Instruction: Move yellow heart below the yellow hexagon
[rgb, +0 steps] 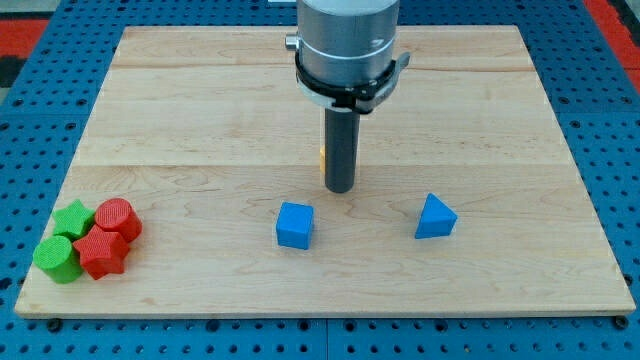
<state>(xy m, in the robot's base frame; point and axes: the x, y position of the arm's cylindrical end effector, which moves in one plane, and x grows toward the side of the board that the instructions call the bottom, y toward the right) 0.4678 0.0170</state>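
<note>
Yellow sliver (322, 156) peeks behind my tip (340, 189); likely a light, rigid block, pushed from its side; no pincer here.

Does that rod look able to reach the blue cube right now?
Probably yes: my tip stands just toward the view's top right of the blue cube, with nothing between them.

Single view from the board's (200, 150) near edge, angled downward, whole board framed.
</note>
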